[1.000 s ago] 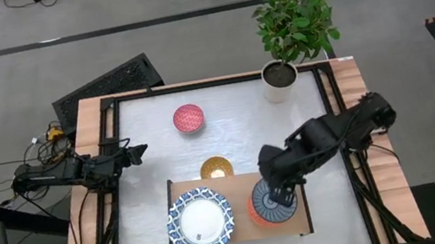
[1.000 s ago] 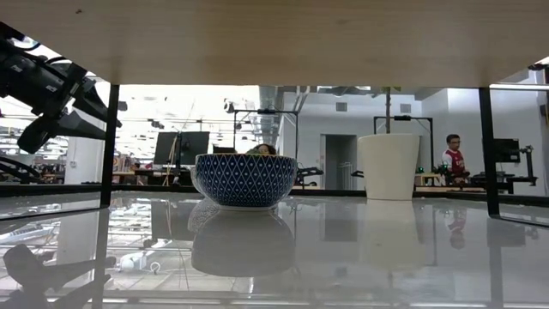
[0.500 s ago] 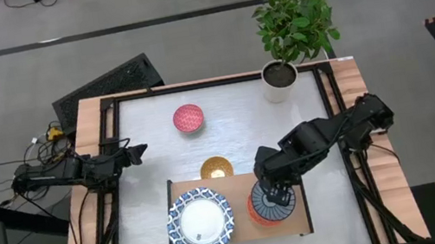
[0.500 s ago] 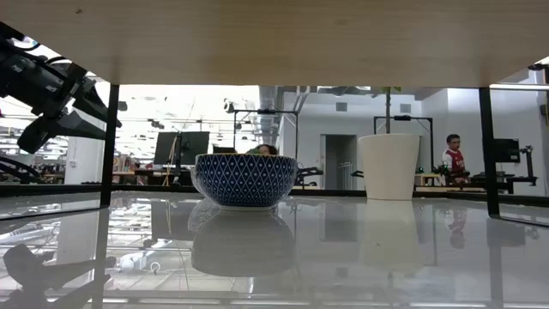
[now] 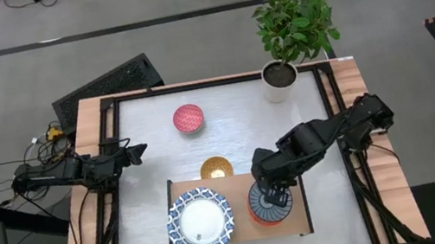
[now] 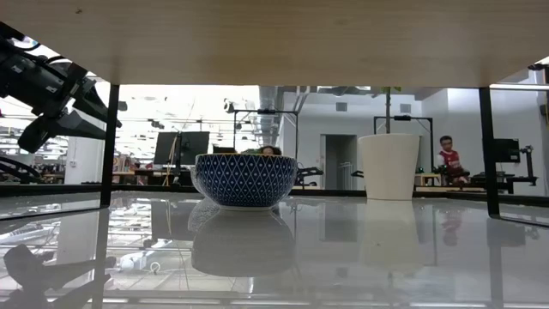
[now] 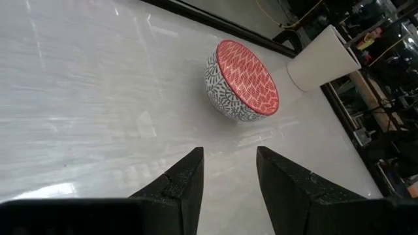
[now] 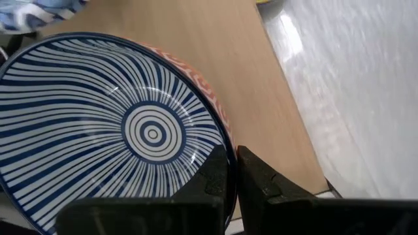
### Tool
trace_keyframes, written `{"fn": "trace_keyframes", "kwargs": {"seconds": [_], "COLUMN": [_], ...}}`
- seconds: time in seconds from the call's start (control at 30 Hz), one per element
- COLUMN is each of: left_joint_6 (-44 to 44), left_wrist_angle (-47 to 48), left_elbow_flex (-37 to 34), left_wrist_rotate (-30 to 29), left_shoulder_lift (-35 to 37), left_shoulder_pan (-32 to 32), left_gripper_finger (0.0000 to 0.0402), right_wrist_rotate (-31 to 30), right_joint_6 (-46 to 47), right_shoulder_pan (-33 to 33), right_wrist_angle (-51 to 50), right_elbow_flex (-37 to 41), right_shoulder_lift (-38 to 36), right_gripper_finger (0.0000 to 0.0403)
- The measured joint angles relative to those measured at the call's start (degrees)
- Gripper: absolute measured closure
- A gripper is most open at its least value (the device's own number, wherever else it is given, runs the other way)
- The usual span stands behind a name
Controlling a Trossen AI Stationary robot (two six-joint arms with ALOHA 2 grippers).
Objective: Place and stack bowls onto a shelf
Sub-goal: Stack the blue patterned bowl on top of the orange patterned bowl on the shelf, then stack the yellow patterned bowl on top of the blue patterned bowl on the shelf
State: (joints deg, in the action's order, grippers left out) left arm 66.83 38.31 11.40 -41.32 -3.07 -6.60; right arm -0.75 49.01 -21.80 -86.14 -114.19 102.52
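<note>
A blue-striped bowl (image 8: 124, 130) sat nested in an orange bowl (image 5: 254, 213) on the shelf (image 5: 298, 219), toward the shelf's right end. The right gripper (image 5: 271, 194) was over that stack, its two fingers (image 8: 215, 171) pinching the striped bowl's rim, one finger inside and one outside. On the left half of the shelf lay a large blue-and-white bowl (image 5: 201, 221) with a white inside, just beside the stack and apart from it.

Off the shelf, a small yellow bowl (image 5: 216, 168) stood on the table (image 5: 143, 151) right at the shelf's back edge. In the low view it showed a blue-and-white diamond pattern on its outside, beneath the shelf board. A pink-red bowl (image 5: 188, 118) stood farther back, near the table's far edge and left of the middle; the left wrist view showed it upright with a grey patterned outside.

The left gripper (image 5: 136, 151) waited at the table's left edge, well apart from every bowl, its fingers (image 7: 186, 179) spread with nothing between them. A white plant pot (image 5: 280, 79) with a leafy plant stood at the far right corner of the table.
</note>
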Motion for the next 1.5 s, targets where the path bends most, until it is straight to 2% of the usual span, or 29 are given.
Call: {"fn": "trace_keyframes", "kwargs": {"seconds": [0.13, 1.03, 1.3, 1.5], "left_joint_6": [0.2, 0.3, 0.3, 0.3], "left_wrist_angle": [0.0, -0.1, -0.1, 0.0], "left_elbow_flex": [0.0, 0.0, 0.0, 0.0], "left_wrist_rotate": [0.0, -0.1, -0.1, -0.1], "left_shoulder_lift": [0.0, 0.0, 0.0, 0.0], "left_shoulder_pan": [0.0, 0.0, 0.0, 0.0], "left_gripper_finger": [0.0273, 0.0273, 0.0273, 0.0273], "right_wrist_rotate": [1.8, 3.8, 3.8, 3.8], "right_joint_6": [-0.8, -5.4, -6.3, -8.9], "right_shoulder_pan": [0.2, 1.1, 1.1, 1.3], "right_wrist_angle": [1.3, 1.8, 1.6, 1.4], "right_elbow_flex": [2.1, 2.0, 1.4, -2.8], "right_shoulder_lift": [0.1, 3.1, 3.1, 3.1], "right_gripper_finger": [0.0368, 0.0367, 0.0269, 0.0223]}}
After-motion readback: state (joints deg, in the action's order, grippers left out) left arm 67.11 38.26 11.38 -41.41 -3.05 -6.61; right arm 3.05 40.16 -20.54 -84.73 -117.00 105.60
